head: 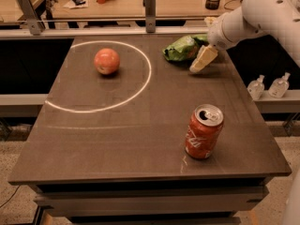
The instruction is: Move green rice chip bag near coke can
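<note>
In the camera view there is one dark, flat table (140, 139) with a smooth, dull top. A thin white line (148, 74) is drawn on it in a big ring.

One green rice chip bag (180, 48) lies at the far edge of the table, to the right of the ring. It is shiny and all crinkled, and it looks soft and lumpy. Its long side runs left to right, along the far edge.

One gripper (204, 59) is at the bag's right end, right up against it. It is cream-colored and shaped like a wedge, pointing down and to the left. It is wide open and not holding the bag. It sits on a fat, smooth white arm (253, 18) that comes in from the top right.

One coke can (203, 132) stands up near the front right of the table, well apart from the bag. It is red metal, round like a tube, and its silver top faces up.

One round red-orange apple (107, 61) sits inside the ring.

Two small clear bottles (256, 87) (280, 84) stand on a ledge past the table's right side.
</note>
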{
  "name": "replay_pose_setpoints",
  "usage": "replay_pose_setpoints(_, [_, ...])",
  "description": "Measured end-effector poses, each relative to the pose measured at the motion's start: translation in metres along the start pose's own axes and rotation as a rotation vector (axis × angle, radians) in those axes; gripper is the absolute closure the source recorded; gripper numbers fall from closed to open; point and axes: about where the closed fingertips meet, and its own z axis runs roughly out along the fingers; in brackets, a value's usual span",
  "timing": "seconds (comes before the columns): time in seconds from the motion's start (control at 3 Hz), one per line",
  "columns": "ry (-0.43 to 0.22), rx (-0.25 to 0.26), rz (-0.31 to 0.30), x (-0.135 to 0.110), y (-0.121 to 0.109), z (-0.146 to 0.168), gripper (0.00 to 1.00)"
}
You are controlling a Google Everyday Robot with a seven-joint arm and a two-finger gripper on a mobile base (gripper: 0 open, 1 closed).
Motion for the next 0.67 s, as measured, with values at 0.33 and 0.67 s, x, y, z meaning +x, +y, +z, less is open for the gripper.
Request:
replay_pose_setpoints(0.33, [-0.019,-0.013,-0.017,-0.0021,-0.0001,0.0072,0.15])
replay_pose_setpoints(0.67, [-0.031,-0.025,-0.03,-0.0027,-0.0001,0.0098,0.39])
